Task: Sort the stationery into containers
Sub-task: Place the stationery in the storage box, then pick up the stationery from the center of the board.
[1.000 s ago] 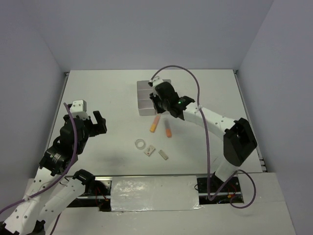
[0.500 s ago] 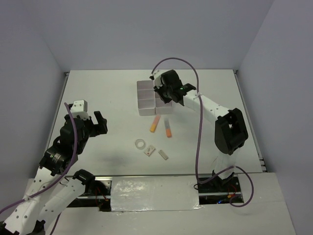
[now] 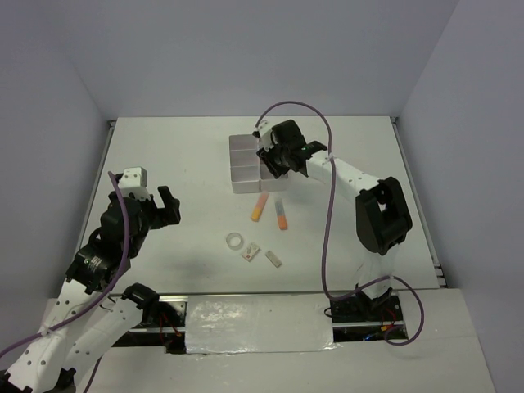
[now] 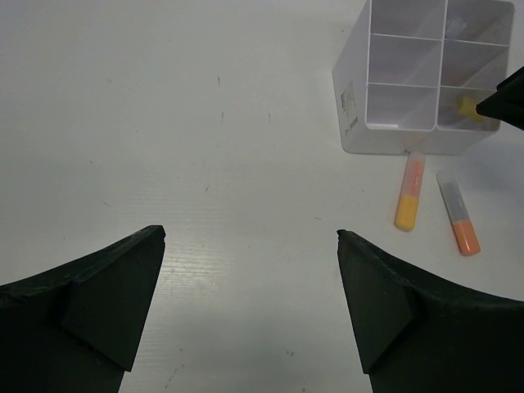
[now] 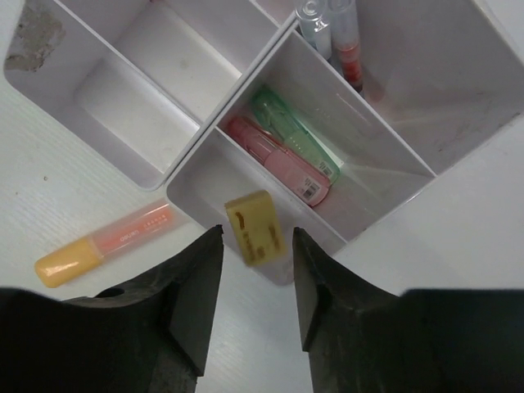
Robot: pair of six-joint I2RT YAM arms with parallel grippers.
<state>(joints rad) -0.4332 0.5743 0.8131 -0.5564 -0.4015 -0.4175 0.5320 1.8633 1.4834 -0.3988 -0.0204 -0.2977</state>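
Yellow eraser [image 5: 255, 227]: being let go, tilted, between the fingertips of my right gripper [image 5: 258, 239], with the jaws opening. It is over the containers [image 3: 244, 164], above the rim of the corner box nearest my right base.

The containers are a block of six white boxes. It sits toward the far edge of the table [image 3: 164, 147], about midway between the left and right edges.

- Box next to the eraser: green highlighter [image 5: 295, 135] and pink highlighter [image 5: 278, 160], side by side and touching.
- Box beyond that: two pens [image 5: 332, 33], one with red on it.

On the table just on the near side of the containers lie a yellow-capped highlighter [image 3: 259, 206] and an orange-capped highlighter [image 3: 282, 216], apart from each other. Closer to the near edge are a clear tape ring [image 3: 235, 241], a square eraser [image 3: 250, 253] and an oblong eraser [image 3: 273, 259], in a loose row.

My left gripper [image 4: 250, 233]: jaws spread wide, holding nothing. It hangs over bare table toward the left edge, well apart from the containers.
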